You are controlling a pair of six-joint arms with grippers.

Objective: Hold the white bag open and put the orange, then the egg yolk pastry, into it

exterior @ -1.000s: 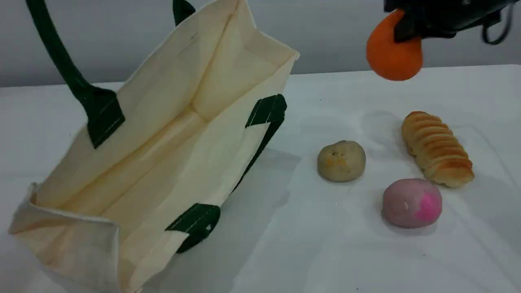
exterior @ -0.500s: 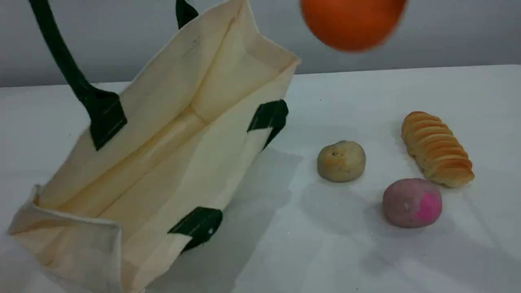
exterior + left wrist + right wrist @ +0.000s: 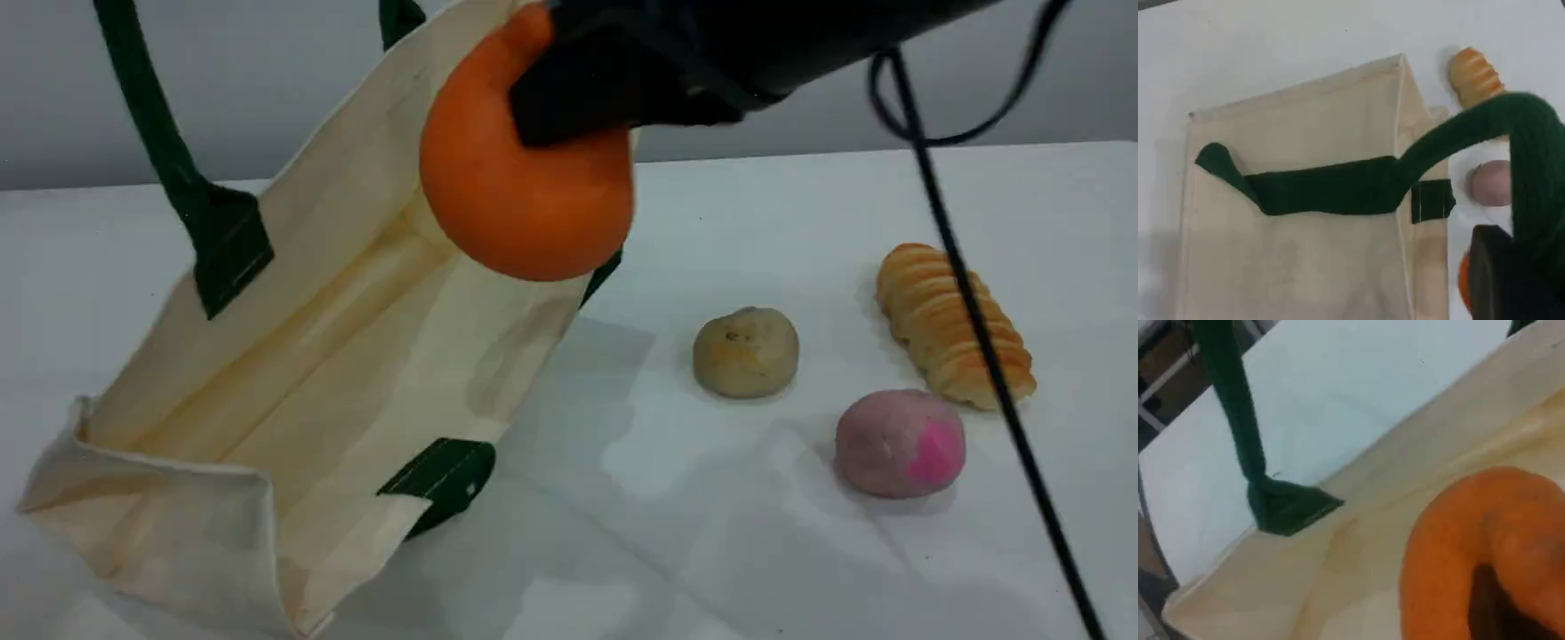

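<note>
The white bag (image 3: 338,356) lies tilted on the table with its mouth held wide. Its dark green handle (image 3: 147,116) runs up out of the scene view's top left. In the left wrist view my left gripper (image 3: 1511,280) is shut on that handle (image 3: 1531,167). My right gripper (image 3: 578,116) is shut on the top of the orange (image 3: 524,196), which hangs over the right end of the bag's mouth. The right wrist view shows the orange (image 3: 1471,540) above the bag's cream inside (image 3: 1358,587). The egg yolk pastry (image 3: 745,352) rests on the table to the right of the bag.
A pink-purple ball (image 3: 900,443) and a ridged bread roll (image 3: 953,324) lie right of the pastry. A black cable (image 3: 978,338) hangs from the right arm across the roll. The white table (image 3: 711,551) runs to a grey wall behind.
My right gripper has carried the orange leftward and up, from above the table's right side to over the bag's mouth. The bag's near wall has shifted slightly.
</note>
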